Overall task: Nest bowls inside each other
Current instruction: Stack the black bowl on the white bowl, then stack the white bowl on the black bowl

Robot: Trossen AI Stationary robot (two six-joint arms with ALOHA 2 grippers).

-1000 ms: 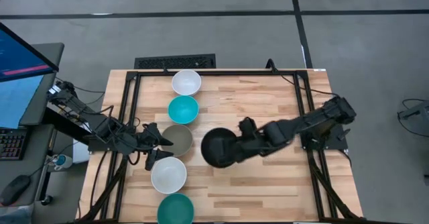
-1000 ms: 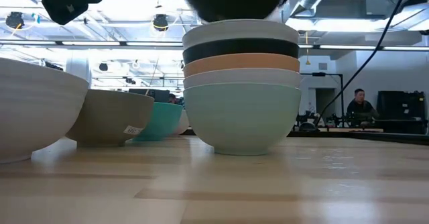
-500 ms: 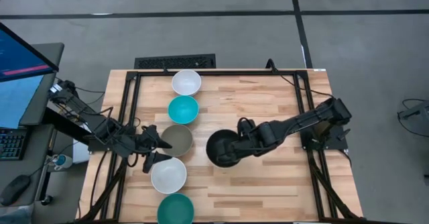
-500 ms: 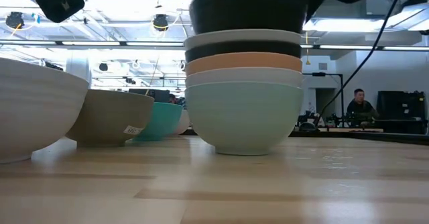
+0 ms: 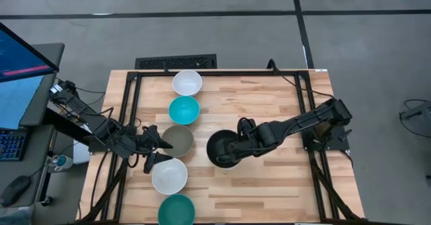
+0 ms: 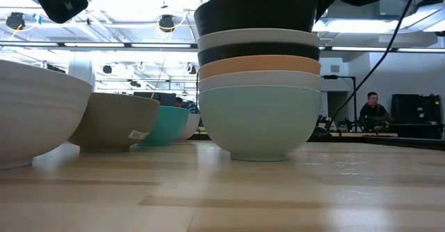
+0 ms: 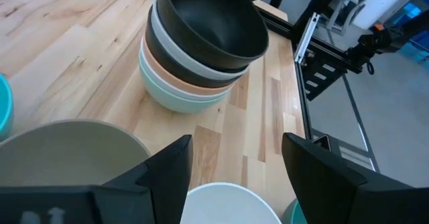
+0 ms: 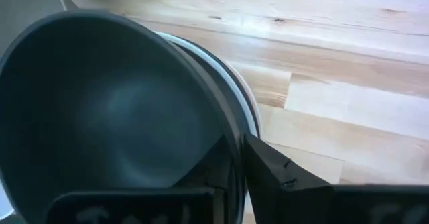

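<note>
On table (image 5: 269, 184): eleven bowls (image 5: 225, 149)

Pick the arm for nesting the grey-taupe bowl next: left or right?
Left, probably. The left gripper hovers open right beside the grey-taupe bowl, empty. The right gripper is shut on the rim of the top black bowl, just set on the stack, and must release first.
</note>
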